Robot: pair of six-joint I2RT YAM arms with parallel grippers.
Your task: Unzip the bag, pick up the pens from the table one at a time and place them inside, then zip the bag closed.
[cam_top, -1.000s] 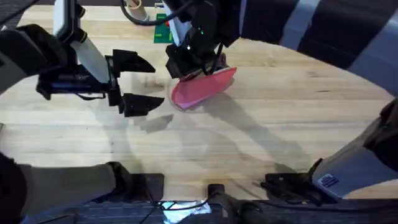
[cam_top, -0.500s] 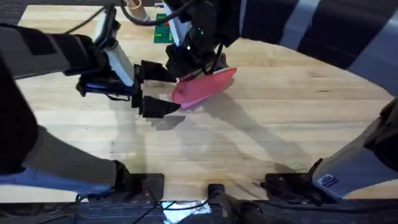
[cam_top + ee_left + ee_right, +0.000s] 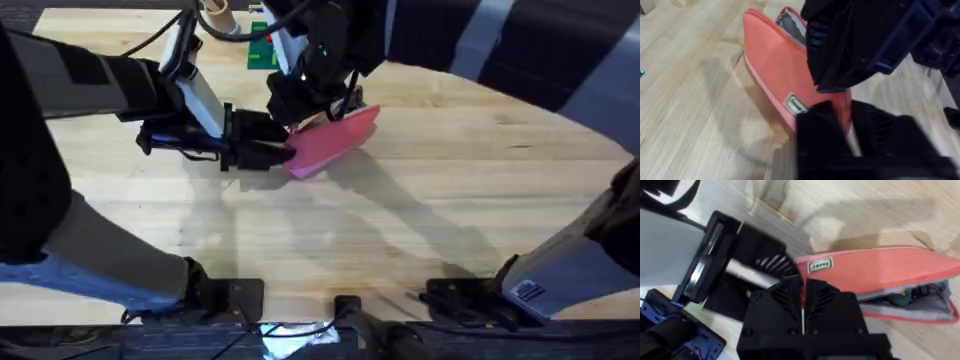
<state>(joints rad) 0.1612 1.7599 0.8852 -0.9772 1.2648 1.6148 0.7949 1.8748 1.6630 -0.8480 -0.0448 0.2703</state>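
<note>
Over the last second the left claw (image 3: pixel 272 150) has travelled from the open desk on the left, where its fingers stood wide apart, across to the near end of the bag (image 3: pixel 330 140), and its fingers have drawn together there. In the left wrist view (image 3: pixel 847 125) the two black fingers are pressed close on the bag's (image 3: pixel 780 65) narrow end, with pink fabric showing between them just past a small white label (image 3: pixel 796 105).

The right claw (image 3: pixel 318 108) has kept its place at the bag's upper edge. In its own wrist view (image 3: pixel 802 292) the fingers stand together with no more than a thin slit between them, set against the zip edge of the bag (image 3: pixel 880 270); what exactly they pinch cannot be told. Beside them the zip gapes, showing grey lining and some small things inside (image 3: pixel 910 296) too dim to name.

The bag is pink, long and narrow, held between the two claws in the far middle of the desk (image 3: pixel 420 220), its far end tilted up. Behind the arms, at the desk's far edge, lies a green board (image 3: pixel 258 52).
</note>
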